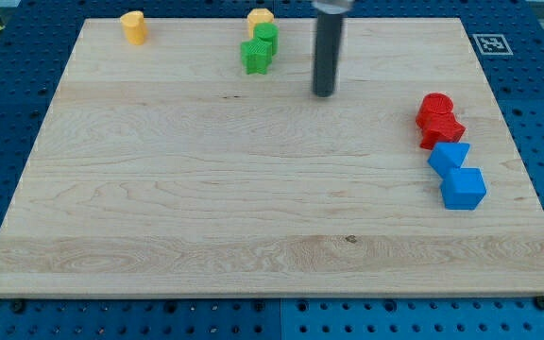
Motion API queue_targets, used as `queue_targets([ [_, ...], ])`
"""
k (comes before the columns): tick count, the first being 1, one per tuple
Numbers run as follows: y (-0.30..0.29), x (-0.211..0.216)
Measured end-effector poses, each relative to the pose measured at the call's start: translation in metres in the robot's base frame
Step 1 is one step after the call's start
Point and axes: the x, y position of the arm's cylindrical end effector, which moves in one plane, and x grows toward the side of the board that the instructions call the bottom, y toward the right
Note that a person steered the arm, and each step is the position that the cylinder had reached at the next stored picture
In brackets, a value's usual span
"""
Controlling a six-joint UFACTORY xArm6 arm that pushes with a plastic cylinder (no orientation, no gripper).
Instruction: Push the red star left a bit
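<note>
Wood worktop point(159, 236) | my tip point(324, 93) (no gripper) well left of red star point(444, 130) | no contact, push pending

My rod came down from the view's top edge, straight and upright, dark up to a pale grey part at its top, its upper end cut off by the frame. My tip point(324, 93) rested on the table point(206, 217), in the upper middle of it, a little toward the view's right of the table's centre line and near its far edge.
</note>
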Motion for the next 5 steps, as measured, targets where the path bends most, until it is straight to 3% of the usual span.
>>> queue_targets([
  [3,0.212,0.004],
  [4,0.235,0.046],
  [5,0.215,0.085],
])
